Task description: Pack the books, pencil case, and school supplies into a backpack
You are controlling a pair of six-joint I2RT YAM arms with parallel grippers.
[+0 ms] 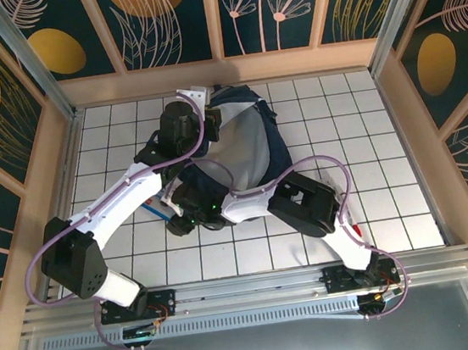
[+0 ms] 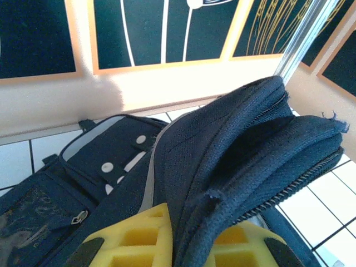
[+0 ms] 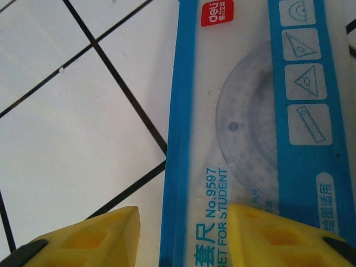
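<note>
The navy backpack (image 1: 251,143) lies at the table's back middle, its zipped rim (image 2: 261,139) pulled up. My left gripper (image 2: 189,225) is shut on a fold of that rim, fabric pinched between its yellow fingers (image 2: 133,239). Among the school supplies, a blue-and-clear ruler set package (image 3: 245,128) lies flat on the tiles. My right gripper (image 3: 183,222) hovers low over it and is open: one finger is over the bare tile, the other over the package, straddling its left edge. In the top view this gripper (image 1: 190,219) is left of the backpack's near end. Books and pencil case are out of view.
A long whitish item with a red end (image 1: 356,230) lies on the tiles at the right, beside the right arm's base link. Wooden walls (image 1: 221,71) ring the white tiled table (image 1: 367,142). Inside the backpack's open flap, pockets (image 2: 105,161) show.
</note>
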